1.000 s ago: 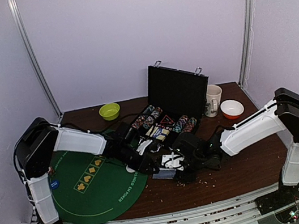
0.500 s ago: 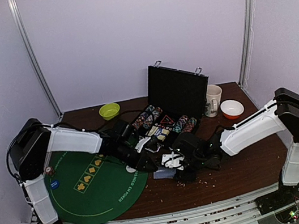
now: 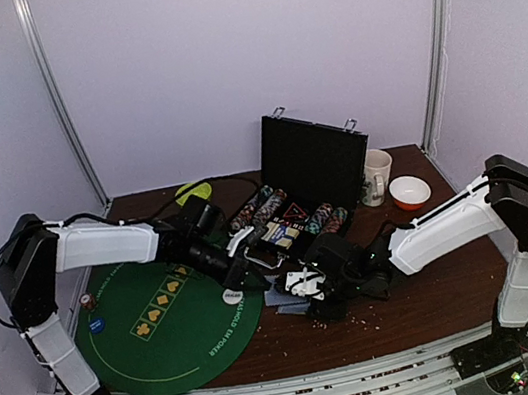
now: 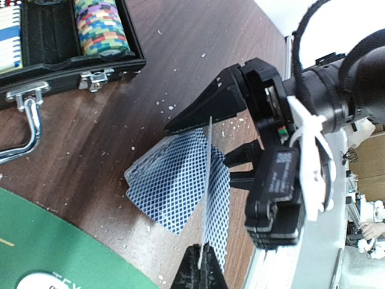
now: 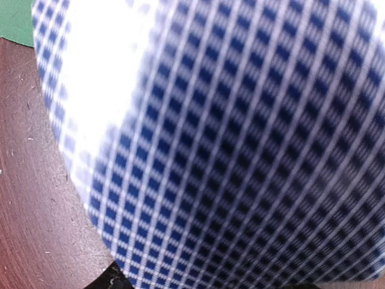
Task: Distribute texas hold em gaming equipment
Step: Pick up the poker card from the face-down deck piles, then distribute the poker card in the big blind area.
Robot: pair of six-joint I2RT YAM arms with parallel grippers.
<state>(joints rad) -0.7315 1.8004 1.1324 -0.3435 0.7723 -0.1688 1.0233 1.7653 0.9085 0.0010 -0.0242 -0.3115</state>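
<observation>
Brown table (image 3: 415,309): left jaws now clamped on card (image 4: 209,180), arm (image 3: 109,242) drawn back a little; right jaws unclear.

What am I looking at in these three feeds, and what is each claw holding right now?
Two robot arms, each ending in a two-finger gripper. The wide picture looks down from above and behind; the other two come from wrist cameras. On the table are a green felt mat, an open case of poker chips, a white dealer disc and fanned blue-backed cards. The left gripper is shut on a single card, seen edge-on. A card back fills the right wrist view; whether the right gripper grips anything is unclear.
</observation>
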